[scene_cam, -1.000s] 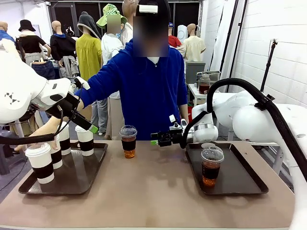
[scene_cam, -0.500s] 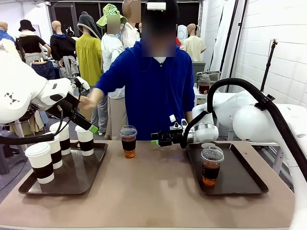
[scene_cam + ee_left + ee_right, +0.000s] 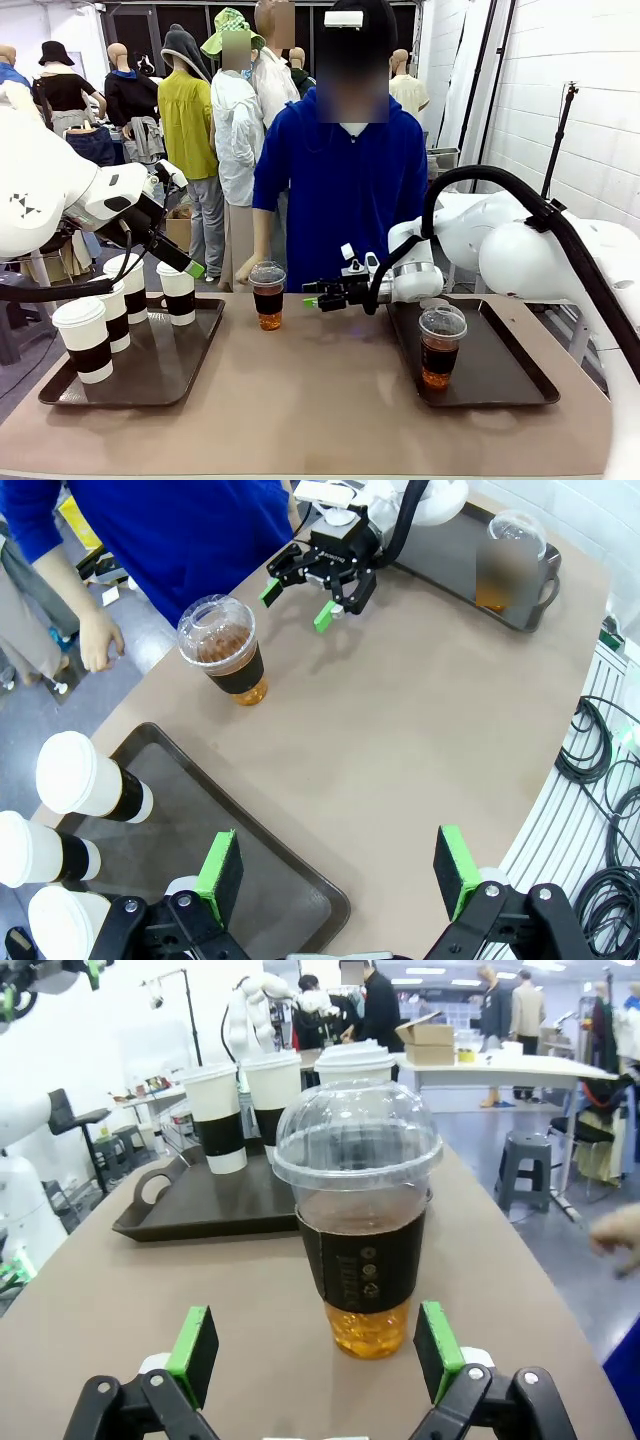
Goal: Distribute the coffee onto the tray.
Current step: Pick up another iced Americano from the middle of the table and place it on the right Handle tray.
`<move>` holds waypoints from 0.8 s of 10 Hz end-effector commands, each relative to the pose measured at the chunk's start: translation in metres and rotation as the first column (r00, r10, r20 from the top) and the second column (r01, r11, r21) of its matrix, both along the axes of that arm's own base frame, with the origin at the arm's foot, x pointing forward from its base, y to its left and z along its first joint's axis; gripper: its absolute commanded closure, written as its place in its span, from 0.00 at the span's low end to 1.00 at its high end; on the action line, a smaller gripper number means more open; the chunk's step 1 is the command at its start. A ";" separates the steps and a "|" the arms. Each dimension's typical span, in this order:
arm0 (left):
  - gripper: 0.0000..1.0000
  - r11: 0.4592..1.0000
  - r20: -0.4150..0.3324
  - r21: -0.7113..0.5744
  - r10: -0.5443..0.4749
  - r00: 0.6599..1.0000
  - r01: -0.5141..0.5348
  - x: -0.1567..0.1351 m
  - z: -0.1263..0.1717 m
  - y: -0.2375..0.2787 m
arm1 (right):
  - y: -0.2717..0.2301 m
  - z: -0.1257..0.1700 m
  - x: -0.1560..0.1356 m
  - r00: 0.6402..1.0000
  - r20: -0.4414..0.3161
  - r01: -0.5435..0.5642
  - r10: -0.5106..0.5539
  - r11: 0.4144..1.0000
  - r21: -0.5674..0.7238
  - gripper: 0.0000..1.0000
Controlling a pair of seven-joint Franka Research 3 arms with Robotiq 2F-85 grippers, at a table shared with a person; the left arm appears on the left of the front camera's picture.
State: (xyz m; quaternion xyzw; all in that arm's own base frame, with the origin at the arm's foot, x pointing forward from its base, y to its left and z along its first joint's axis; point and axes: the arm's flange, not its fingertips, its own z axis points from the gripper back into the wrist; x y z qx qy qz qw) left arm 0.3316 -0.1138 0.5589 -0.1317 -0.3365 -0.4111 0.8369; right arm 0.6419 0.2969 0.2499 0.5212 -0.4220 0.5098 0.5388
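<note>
While the right hand (image 3: 312, 294) hovered low over the tabletop (image 3: 320, 400) with its green-padded fingers spread and nothing between them, a clear dome-lidded cup (image 3: 267, 294) stood just ahead of its fingertips, apart from them. Seen from the right wrist, this cup (image 3: 361, 1215) sat between and just beyond the two pads, upright, holding amber-brown coffee with a paler layer at the bottom and a dark sleeve round its middle. It rested on bare tabletop, on neither tray.

Behind the right hand, toward its own arm, lay the right tray (image 3: 510, 385), dark and shallow, carrying the second dome-lidded cup (image 3: 441, 346), upright, with dark brown coffee filling most of it.

Left hand (image 3: 182, 262) was held above the left tray (image 3: 150, 385), fingers released and wide apart, gripping nothing; from the left wrist its green pads (image 3: 220, 865) flanked the tray's near corner. Beneath and beside this hand stood four white paper cups with white lids and dark sleeves, all upright on the tray: one (image 3: 179, 292) just below the fingertips, one (image 3: 131, 286) next to it, one (image 3: 113, 315) nearer, and one (image 3: 84, 339) nearest the camera. Lids hid their contents.

A person's hand (image 3: 246, 272) hung beyond the tabletop's far edge, just past the loose cup.
</note>
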 end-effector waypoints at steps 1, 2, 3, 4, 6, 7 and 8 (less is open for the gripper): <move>0.00 1.000 -0.002 -0.007 0.000 1.000 0.000 0.000 0.000 0.001 | 0.019 -0.004 0.012 0.999 0.010 0.030 -0.030 1.000 0.005 0.00; 0.00 1.000 -0.002 -0.007 0.000 1.000 0.000 0.000 0.000 0.001 | 0.026 -0.004 0.012 0.999 0.014 0.028 -0.028 1.000 0.002 0.00; 0.00 1.000 -0.002 -0.007 0.000 1.000 0.000 0.000 0.000 0.001 | 0.032 -0.006 0.013 1.000 0.016 0.026 -0.026 1.000 0.003 0.00; 0.00 1.000 -0.002 -0.007 0.000 1.000 0.000 0.000 0.000 0.001 | 0.036 -0.007 0.013 0.999 0.024 0.040 -0.040 0.999 0.000 0.00; 0.00 1.000 -0.002 -0.007 0.000 1.000 0.000 0.000 0.000 0.001 | 0.038 -0.009 0.016 0.997 0.022 0.069 -0.069 0.998 -0.006 0.00; 0.00 1.000 -0.002 -0.007 0.000 1.000 0.000 0.000 0.000 0.001 | 0.041 -0.011 0.016 0.996 0.026 0.083 -0.082 0.996 -0.013 0.00; 0.00 1.000 -0.002 -0.007 0.000 1.000 0.000 0.000 0.000 0.001 | 0.043 -0.012 0.016 0.994 0.025 0.106 -0.106 0.994 -0.005 0.00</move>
